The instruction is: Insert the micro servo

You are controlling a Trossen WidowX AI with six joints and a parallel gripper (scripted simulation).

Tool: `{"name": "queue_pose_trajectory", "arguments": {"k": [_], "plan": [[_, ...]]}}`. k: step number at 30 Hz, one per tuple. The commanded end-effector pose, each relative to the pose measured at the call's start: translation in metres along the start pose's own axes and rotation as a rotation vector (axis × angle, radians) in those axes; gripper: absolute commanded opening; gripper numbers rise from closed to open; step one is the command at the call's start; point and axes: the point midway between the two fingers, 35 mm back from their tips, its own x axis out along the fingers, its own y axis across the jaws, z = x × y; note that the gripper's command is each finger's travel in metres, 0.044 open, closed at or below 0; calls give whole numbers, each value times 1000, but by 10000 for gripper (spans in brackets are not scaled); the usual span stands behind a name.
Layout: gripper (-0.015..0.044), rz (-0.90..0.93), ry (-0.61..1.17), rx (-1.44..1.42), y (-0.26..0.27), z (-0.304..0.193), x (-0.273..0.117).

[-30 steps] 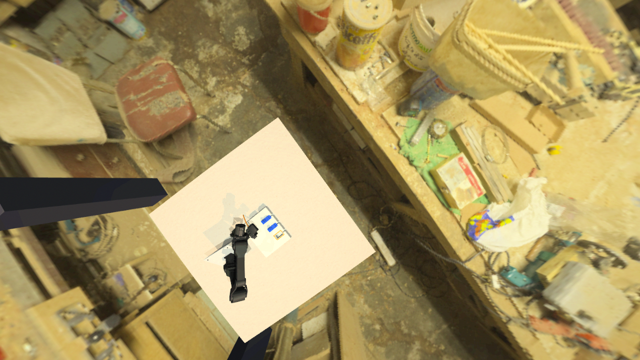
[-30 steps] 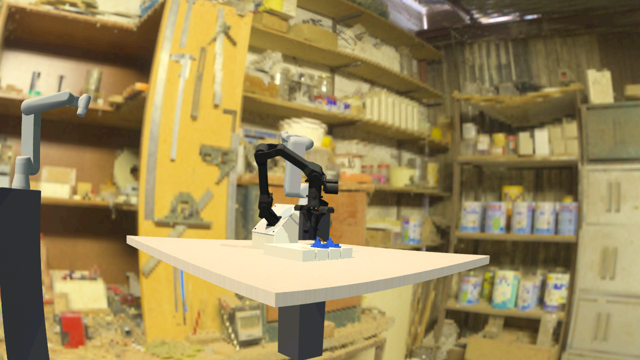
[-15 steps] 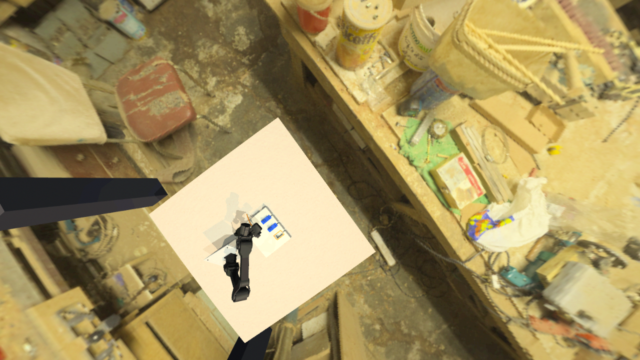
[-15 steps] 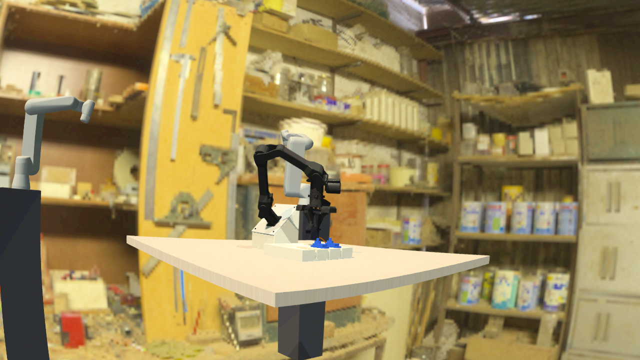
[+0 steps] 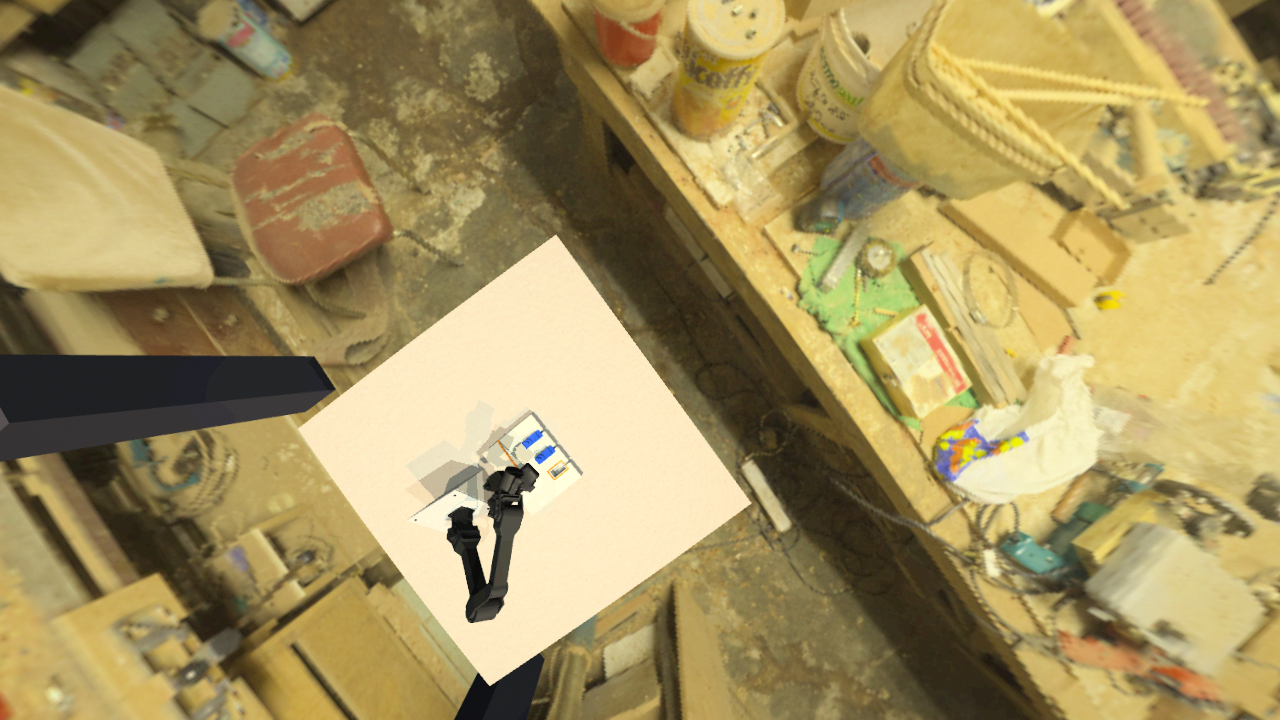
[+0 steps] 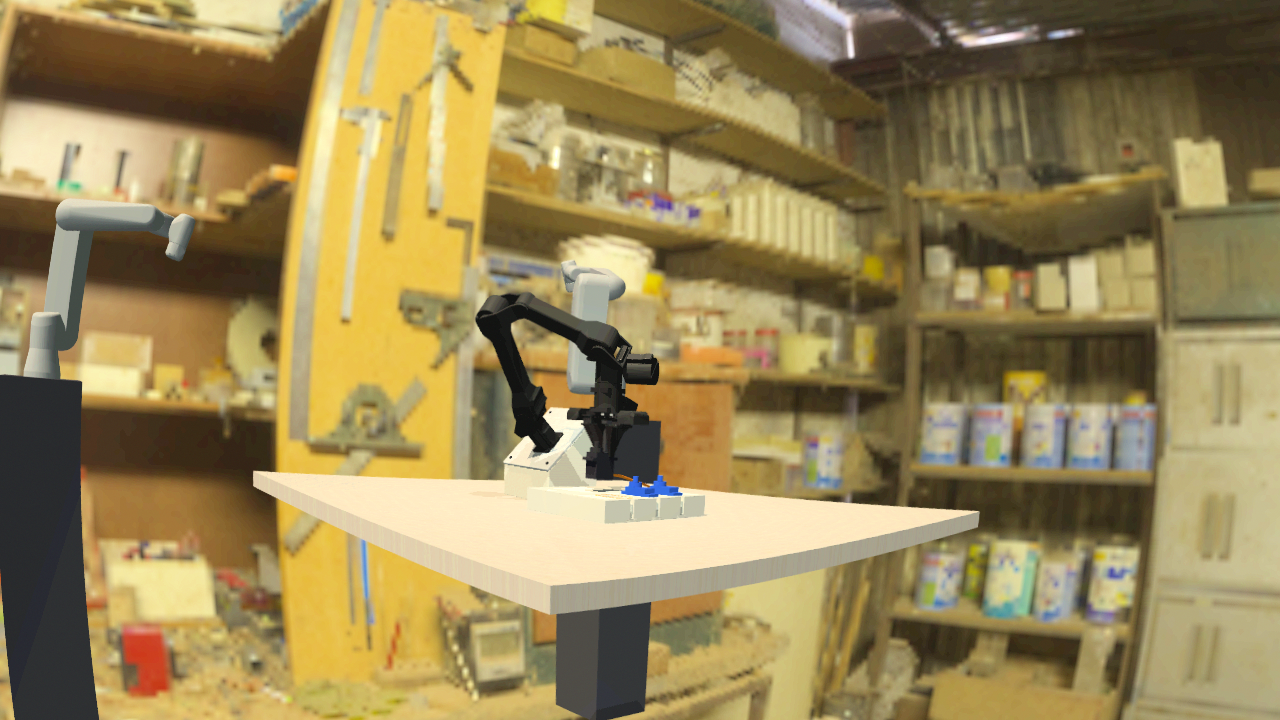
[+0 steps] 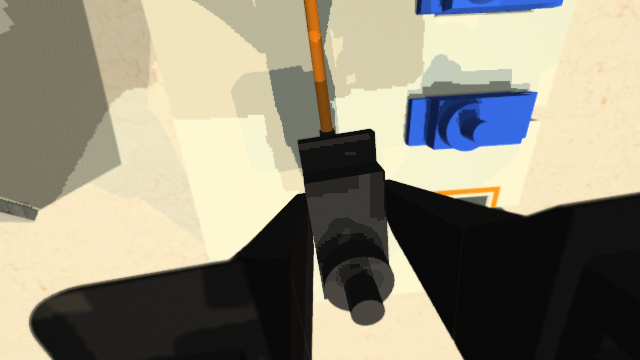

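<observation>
My gripper [image 6: 605, 469] [image 7: 343, 197] is shut on the loose micro servo [image 7: 345, 200], a black one, one finger on each side of its body. Its output shaft points up towards the wrist camera. Its orange cable [image 7: 316, 55] [image 5: 506, 450] runs away from the far end of the body. The servo is held above the white deck [image 5: 550, 492] [image 6: 568, 502] [image 7: 220, 165]. The marked pocket [image 5: 558, 470] [image 7: 477, 201], outlined in orange, is empty and lies to the right of the servo in the wrist view, partly hidden by the right finger. In the top and exterior views the arm hides the servo.
Two blue servos [image 5: 532, 438] [image 5: 544, 454] sit on the deck in a row with the pocket; the nearer blue servo [image 7: 485, 122] is right of the held one in the wrist view. The arm's white slanted base [image 5: 447, 510] [image 6: 523, 480] stands beside the deck on the pale table [image 5: 626, 402] [image 6: 429, 519].
</observation>
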Motion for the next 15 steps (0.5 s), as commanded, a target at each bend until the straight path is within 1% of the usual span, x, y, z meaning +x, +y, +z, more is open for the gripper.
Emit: {"name": "queue_pose_trajectory", "arguments": {"k": [1,8,15], "plan": [[0,-5,5,-6,3,-26,-1],[0,-5,8,-5,7,-61,-2],[0,-5,8,28,7,-62,-2]]}}
